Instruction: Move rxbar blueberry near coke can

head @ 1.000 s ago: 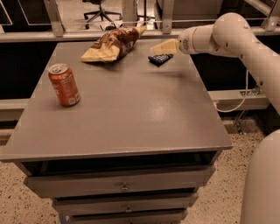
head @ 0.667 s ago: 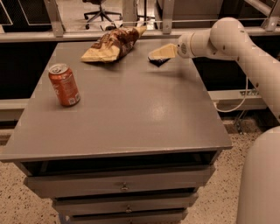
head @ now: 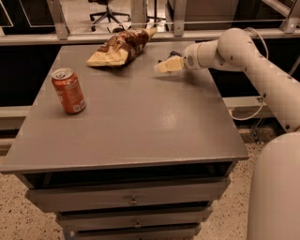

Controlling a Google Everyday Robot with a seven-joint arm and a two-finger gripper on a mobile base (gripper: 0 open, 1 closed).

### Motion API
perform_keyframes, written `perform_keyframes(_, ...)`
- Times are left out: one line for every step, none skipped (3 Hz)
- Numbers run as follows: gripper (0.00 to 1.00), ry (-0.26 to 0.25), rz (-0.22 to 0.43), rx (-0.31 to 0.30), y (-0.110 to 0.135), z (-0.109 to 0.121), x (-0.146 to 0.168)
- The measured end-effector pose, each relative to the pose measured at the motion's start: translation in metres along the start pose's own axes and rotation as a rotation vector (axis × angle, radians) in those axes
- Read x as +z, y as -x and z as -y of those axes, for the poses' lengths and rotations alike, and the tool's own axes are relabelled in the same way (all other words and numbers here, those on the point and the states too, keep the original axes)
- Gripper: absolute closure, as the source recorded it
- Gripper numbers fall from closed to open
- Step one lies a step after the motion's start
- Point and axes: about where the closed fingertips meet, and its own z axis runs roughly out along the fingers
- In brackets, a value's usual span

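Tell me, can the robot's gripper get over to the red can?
Probably yes: the gripper hovers back right over the table, with only bare top between it and the coke can.

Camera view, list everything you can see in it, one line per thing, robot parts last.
Grey flat-topped metal table: one, grey, centre of view.
Grey drawers with small handles: at least two, stacked under the tabletop.
Red-orange metal soda can with silver top: one, upright, left side of the tabletop.
Brown-and-yellow crumpled chip bag: one, lying at the far edge, left of the end effector.
Dark navy wrapped bar: none plainly seen; possibly hidden at the end effector.
Black office chair: one, on the floor beyond the table.
Speckled floor: pale, around the table.
White robot arm: one, reaching in from the right.
Pale yellowish end effector: one, low over the far right of the tabletop.
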Motion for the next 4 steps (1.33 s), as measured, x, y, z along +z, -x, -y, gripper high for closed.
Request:
perform_keyframes(0.23, 0.025, -0.010, -0.017, -0.009, -0.004, 0.009)
perform_keyframes(0.46, 0.038, -0.015, -0.032, -0.011, -0.007, 0.012)
perform_keyframes(0.70, 0.056, -0.007, -0.048, -0.006, -0.010, 0.012)
perform_keyframes(0.93, 0.066, 0.034, -0.050, 0.008, -0.015, -0.003)
